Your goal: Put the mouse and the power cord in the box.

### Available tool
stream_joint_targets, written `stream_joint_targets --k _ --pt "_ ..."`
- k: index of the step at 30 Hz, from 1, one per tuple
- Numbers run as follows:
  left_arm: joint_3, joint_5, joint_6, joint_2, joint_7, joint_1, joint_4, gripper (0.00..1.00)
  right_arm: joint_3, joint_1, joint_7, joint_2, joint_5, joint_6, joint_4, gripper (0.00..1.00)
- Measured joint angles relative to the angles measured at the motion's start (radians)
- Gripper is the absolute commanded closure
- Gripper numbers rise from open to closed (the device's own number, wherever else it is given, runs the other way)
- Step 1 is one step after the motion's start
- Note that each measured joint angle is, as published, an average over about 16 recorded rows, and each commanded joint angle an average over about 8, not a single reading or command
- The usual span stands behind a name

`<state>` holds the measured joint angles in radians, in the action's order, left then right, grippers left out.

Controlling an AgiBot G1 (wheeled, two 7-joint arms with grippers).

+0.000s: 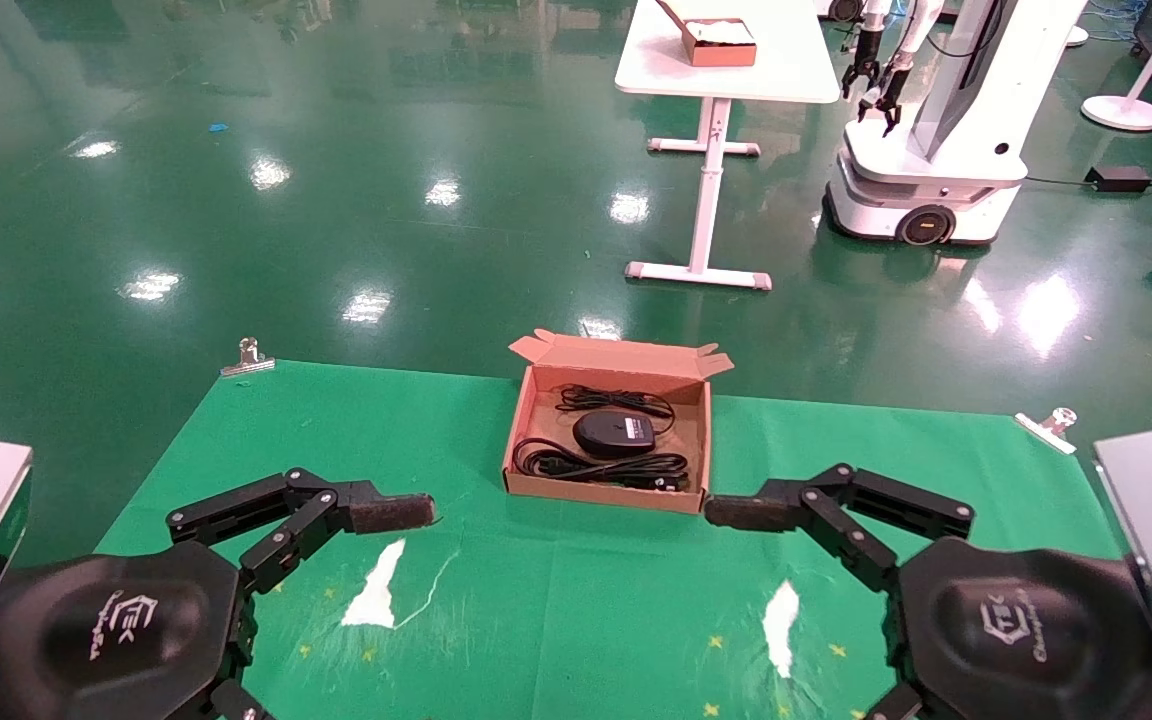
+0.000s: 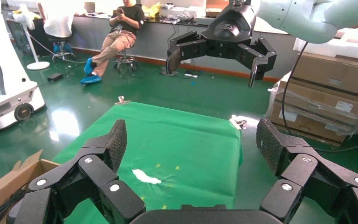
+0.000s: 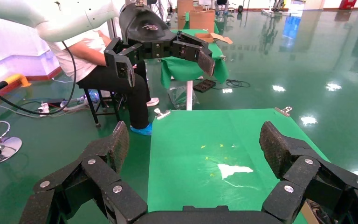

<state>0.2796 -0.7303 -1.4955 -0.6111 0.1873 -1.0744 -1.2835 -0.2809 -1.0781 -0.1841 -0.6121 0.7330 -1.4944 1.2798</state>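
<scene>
The box (image 1: 596, 494) stands open at the far middle of the green-covered table, its lid upright. Inside lie the black mouse (image 1: 614, 433) with its thin cable (image 1: 618, 400) bundled behind it, and the coiled power cord (image 1: 598, 466) along the front wall. My left gripper (image 2: 193, 140) hovers open and empty over the cloth, left of the box; one finger (image 1: 391, 512) points toward it. On the box's right, the right gripper (image 3: 193, 140) is open and empty too, a finger (image 1: 741, 512) close to the front right corner. A corner of the box (image 2: 7, 182) shows in the left wrist view.
Two white tears (image 1: 376, 590) (image 1: 781, 612) mark the green cloth, clipped at its far corners (image 1: 248, 358) (image 1: 1051, 425). Beyond stand a white table with another box (image 1: 721, 42) and a second robot (image 1: 936, 130). Stacked cartons (image 2: 326, 93) sit past the table's right side.
</scene>
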Motion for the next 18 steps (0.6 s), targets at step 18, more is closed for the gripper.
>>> stream_joint_targets --k 18 --pt "0.0 0.0 0.0 0.0 0.0 0.0 0.0 0.0 0.0 -0.001 0.0 0.0 0.0 0.0 0.0 0.0"
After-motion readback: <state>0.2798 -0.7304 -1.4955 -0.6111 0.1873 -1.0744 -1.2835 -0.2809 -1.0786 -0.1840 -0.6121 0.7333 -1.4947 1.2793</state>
